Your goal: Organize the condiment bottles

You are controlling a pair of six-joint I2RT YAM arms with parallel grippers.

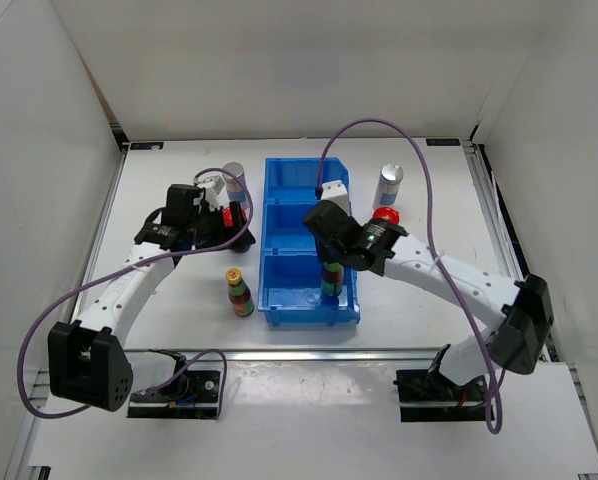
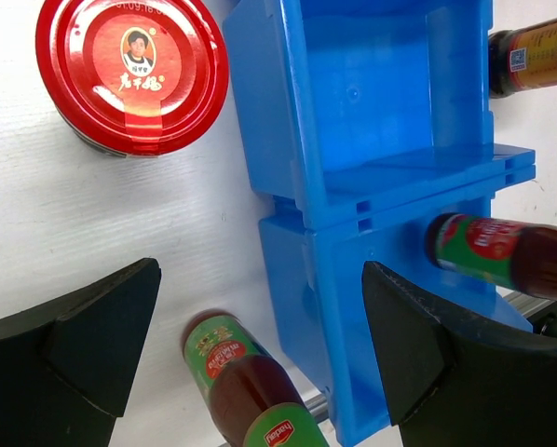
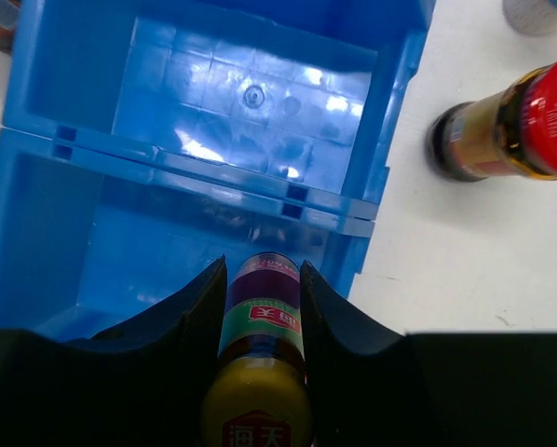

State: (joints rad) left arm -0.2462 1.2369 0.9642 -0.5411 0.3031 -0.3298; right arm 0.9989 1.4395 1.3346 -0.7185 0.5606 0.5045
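The right gripper (image 3: 263,275) is seen pressed in on a slim yellow-capped bottle (image 3: 260,326), which is pinched between both fingers just below its cap. This bottle is held upright inside the compartment of the blue bin (image 1: 291,230) nearest the arms (whether its base rests on the bin floor cannot be told). The left gripper (image 2: 260,270) is spread as wide as it goes and hangs over the table (image 1: 199,330) just left of the bin, with no bottle between its fingers. A red-capped bottle (image 2: 132,74) stands just beyond its fingertips.

Six bottles are counted, two of each kind. The second yellow-capped bottle (image 1: 239,293) stands on the table beside the bin's near left corner. The second red-capped bottle (image 1: 385,216) stands to the right of the bin. One silver-capped bottle (image 1: 234,175) is placed left of the bin, near the left gripper, and the other silver-capped bottle (image 1: 390,185) right of it. One bin is present, with three compartments.
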